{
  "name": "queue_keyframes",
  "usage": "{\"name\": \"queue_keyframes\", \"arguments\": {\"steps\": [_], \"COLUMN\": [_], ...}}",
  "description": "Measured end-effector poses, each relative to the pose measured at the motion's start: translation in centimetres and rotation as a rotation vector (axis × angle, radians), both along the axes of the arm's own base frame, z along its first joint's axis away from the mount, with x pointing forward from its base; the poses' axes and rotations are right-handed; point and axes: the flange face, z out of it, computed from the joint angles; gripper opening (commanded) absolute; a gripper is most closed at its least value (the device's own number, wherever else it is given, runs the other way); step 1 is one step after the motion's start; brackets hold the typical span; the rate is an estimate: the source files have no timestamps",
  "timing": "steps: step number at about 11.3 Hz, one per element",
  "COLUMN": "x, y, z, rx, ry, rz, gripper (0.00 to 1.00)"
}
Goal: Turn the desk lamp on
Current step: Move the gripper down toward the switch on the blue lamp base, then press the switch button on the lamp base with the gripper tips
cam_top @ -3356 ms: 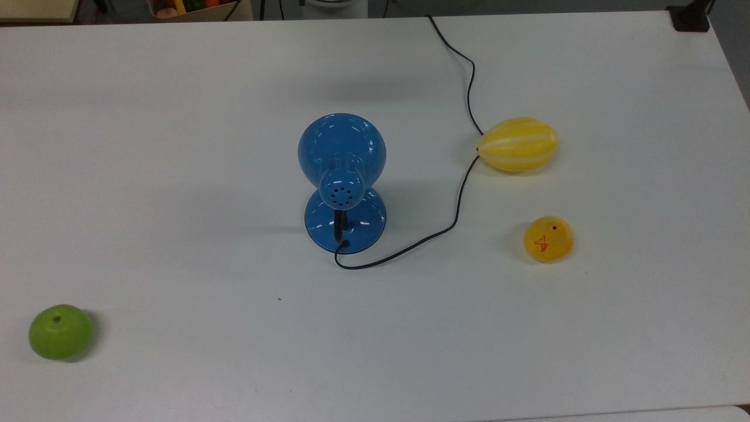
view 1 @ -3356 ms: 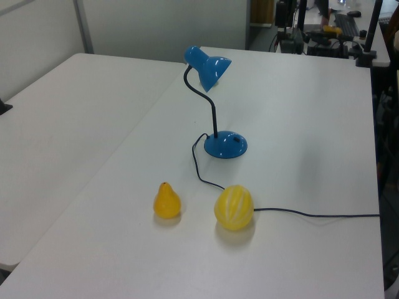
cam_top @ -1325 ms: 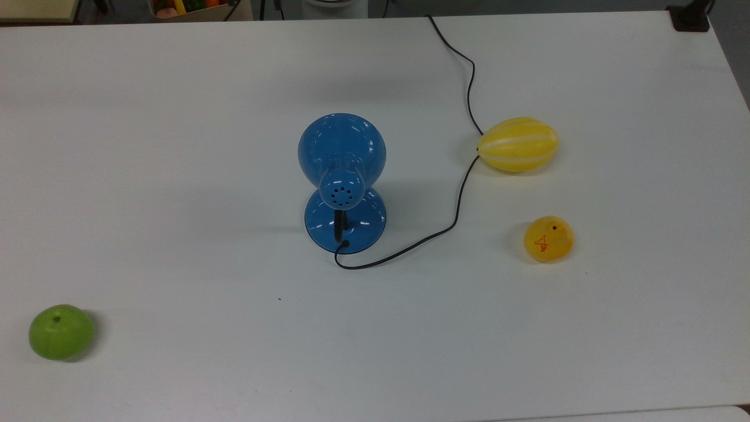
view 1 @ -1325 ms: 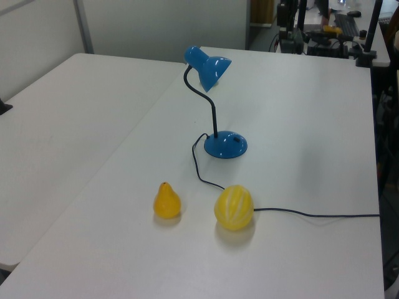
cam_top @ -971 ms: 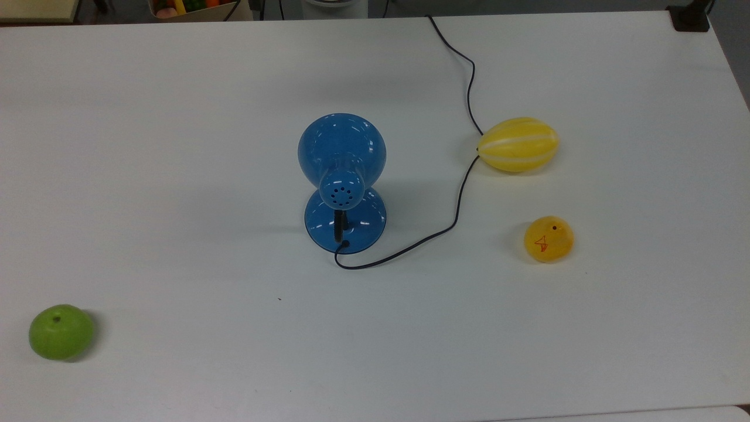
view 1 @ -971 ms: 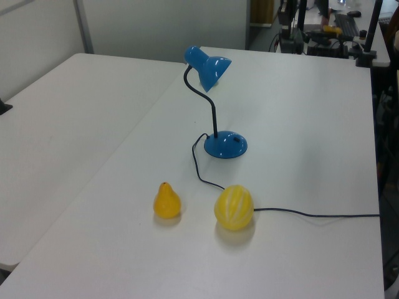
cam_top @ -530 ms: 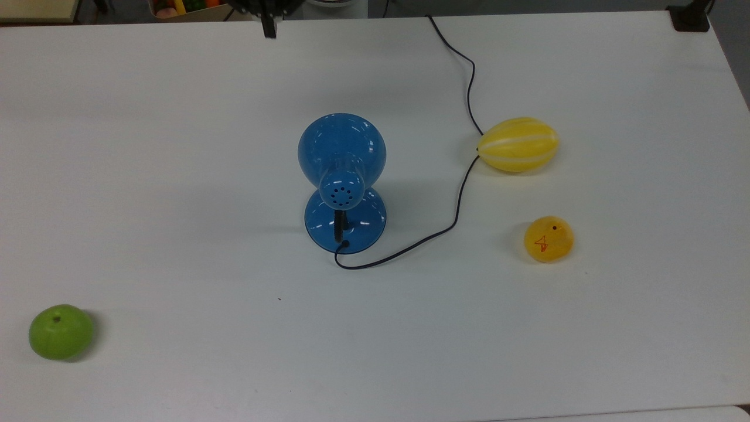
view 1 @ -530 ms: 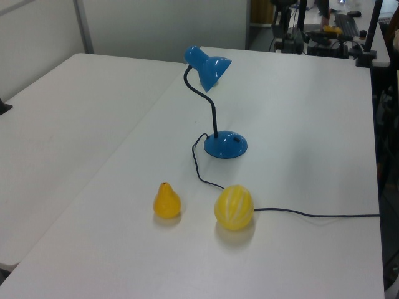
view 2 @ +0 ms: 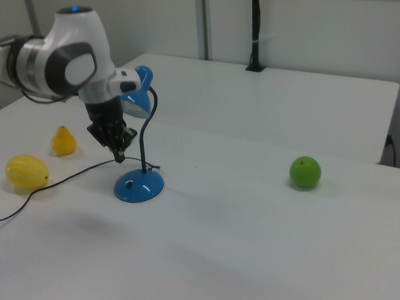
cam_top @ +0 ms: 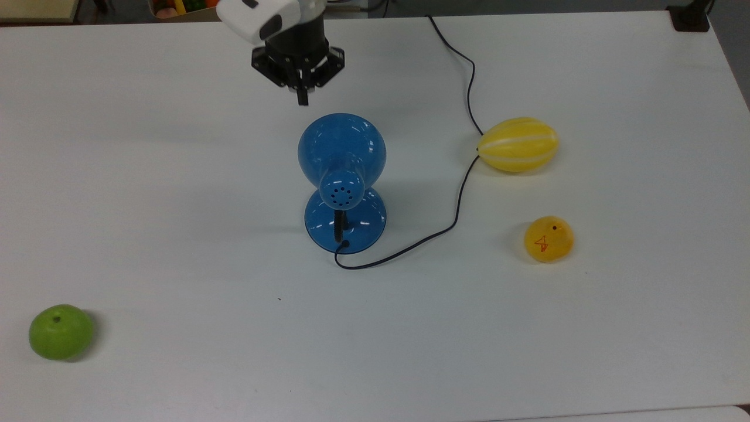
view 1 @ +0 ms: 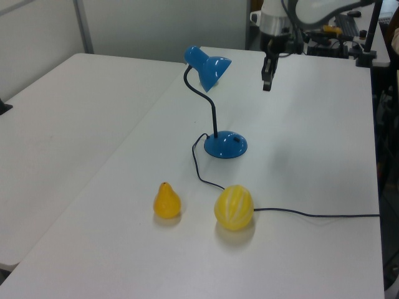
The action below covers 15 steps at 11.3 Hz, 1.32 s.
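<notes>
We see the gripper [cam_top: 302, 98] hovering above the table [cam_top: 176, 205], just beyond the desk lamp [cam_top: 342, 176]. Its jaws look pressed together, holding nothing.

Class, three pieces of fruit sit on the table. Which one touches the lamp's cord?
The striped yellow melon: the black cord runs against its end. The yellow pear and green apple lie apart from it.

Bare table [cam_top: 176, 176] under gripper [cam_top: 302, 101]; desk lamp [cam_top: 342, 153] shade just ahead leaves path to base open; cord [cam_top: 463, 181], fruit well off.
</notes>
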Motion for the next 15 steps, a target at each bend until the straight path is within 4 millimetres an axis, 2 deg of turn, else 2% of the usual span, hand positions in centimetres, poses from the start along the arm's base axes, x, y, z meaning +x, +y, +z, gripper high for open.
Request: {"name": "queue_keyframes", "arguments": {"steps": [1, 3, 9, 12, 15], "x": [-0.1, 0.1, 2.9, 3.5, 3.7], "y": [0.5, 1.4, 4.9, 5.6, 5.7], "z": [-1.4, -3.0, -9.7, -11.7, -12.5], "rx": [0.003, 0.01, 0.033, 0.038, 0.039], "ry": [-0.026, -0.064, -0.162, -0.18, -0.189], "rz": [0.008, 0.007, 0.023, 0.029, 0.03], "gripper": [0.0, 0.0, 0.0, 0.0, 0.0]}}
